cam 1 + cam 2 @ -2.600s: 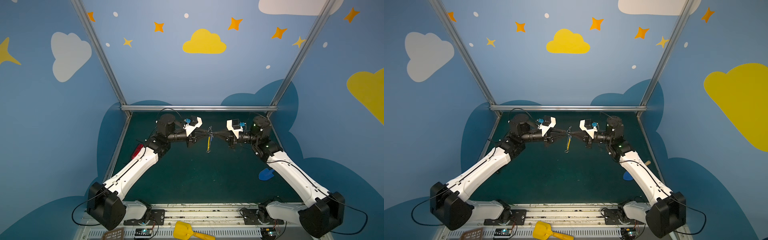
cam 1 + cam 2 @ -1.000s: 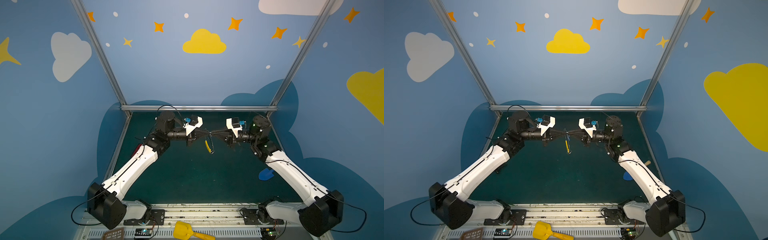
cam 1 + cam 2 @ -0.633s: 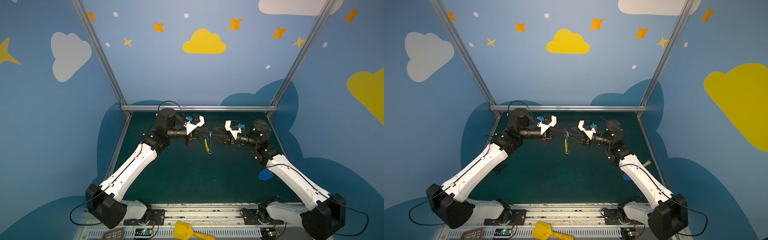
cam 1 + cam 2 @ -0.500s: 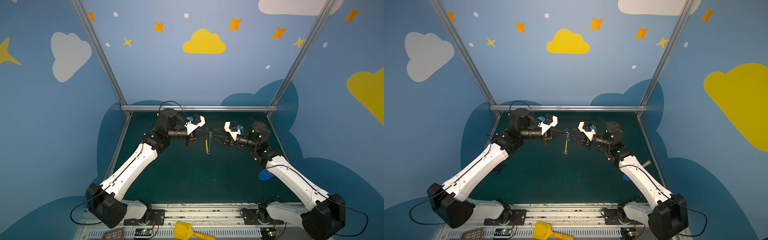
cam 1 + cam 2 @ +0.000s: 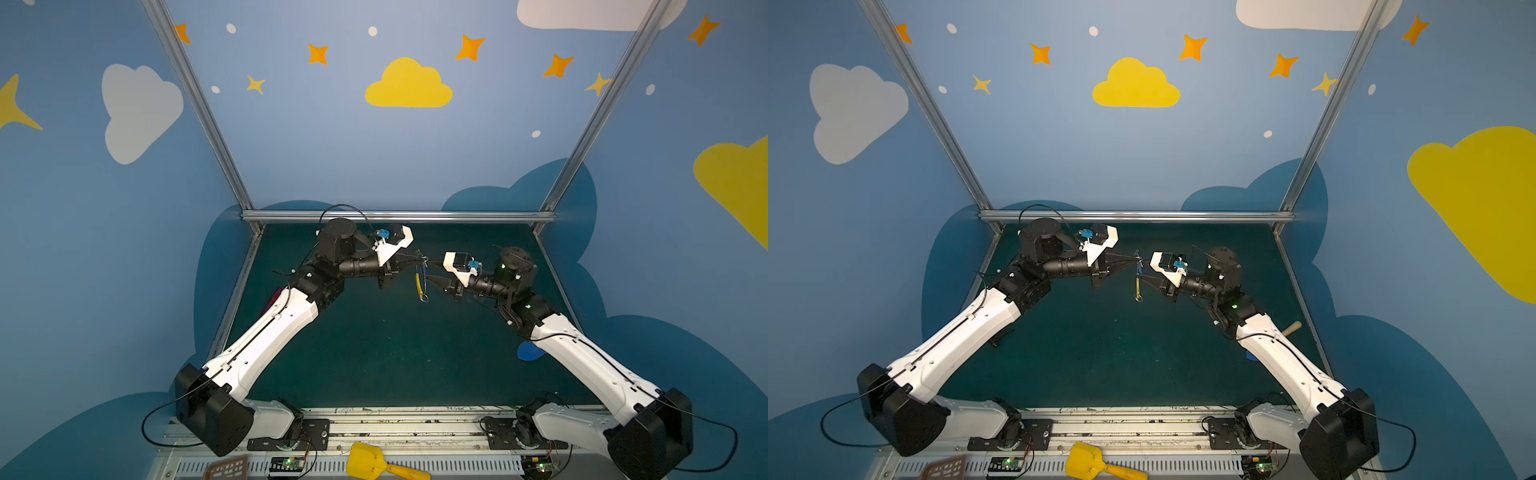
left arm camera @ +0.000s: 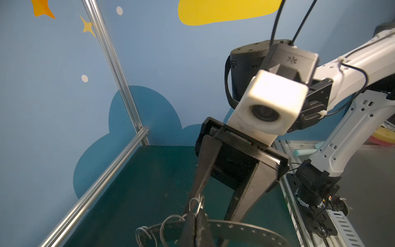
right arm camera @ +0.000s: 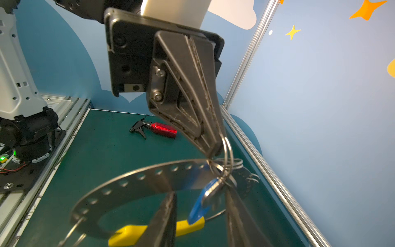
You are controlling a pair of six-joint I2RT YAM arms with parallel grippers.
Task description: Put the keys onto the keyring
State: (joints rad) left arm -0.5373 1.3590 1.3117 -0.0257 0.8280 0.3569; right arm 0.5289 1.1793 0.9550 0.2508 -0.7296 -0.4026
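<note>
Keys [image 7: 201,203], a small metal blade on a blue tag, hung among a cluster of small wire rings at the top of the keyring [image 7: 136,177]. The keyring was a thin perforated hoop with a yellow section, held in the air over the green table [image 5: 374,353], toward 12 o'clock of the table's middle in both top views.

The left gripper [image 7: 212,149], reaching in from 9 o'clock, was pressed together on the keyring where the rings gather. Whether it pinched the band itself or only a ring could not be told. The right gripper [image 6: 212,209], reaching in from 3 o'clock, stood spread and pinched nothing, its fingers either side of the tag.

The step in hand was judged to be seating the key's ring on the hoop. Done well, the left pinch would hold firm so the hoop could not swing. The right jaws would then move straight along the 3-to-9 line, closing only on the tag and clear of the loose rings.

Both top views showed the hoop edge-on, a mere line with a yellow fleck. The right wrist view showed the tag, the hoop's holes and a red spray bottle [image 7: 162,129]. The left wrist view alone showed plainly how far apart the right jaws stood.
</note>
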